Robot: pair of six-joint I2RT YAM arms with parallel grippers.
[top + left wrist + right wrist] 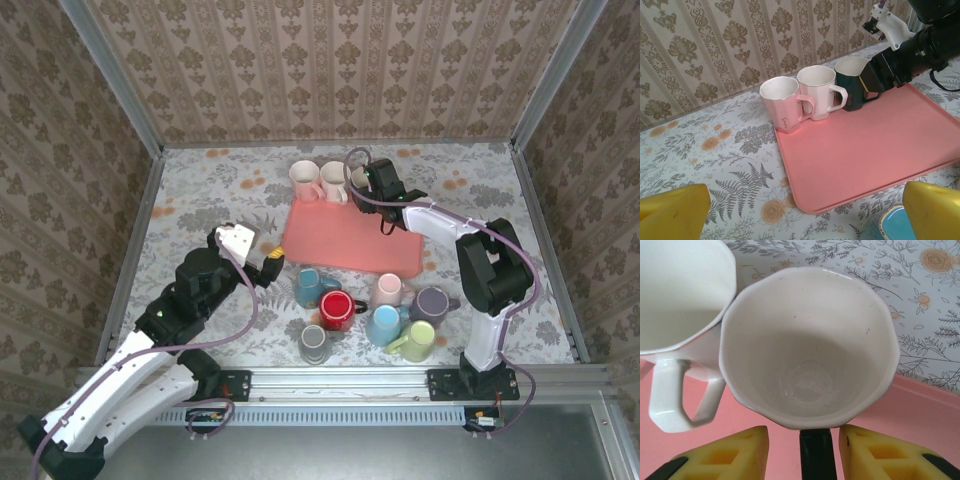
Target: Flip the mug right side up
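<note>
Yellow fingers of the right gripper stood slightly parted on either side of the mug's dark handle, with a gap showing on each side and neither pad pressing it. That mug, dark outside and white inside, stood upright with its mouth up at the far edge of the pink tray. It was just beside a white mug, which sat close against a pink mug at the tray's far left corner. The left gripper hung well apart from them over the table, near the tray's front left corner, its fingers spread wide and holding nothing.
</note>
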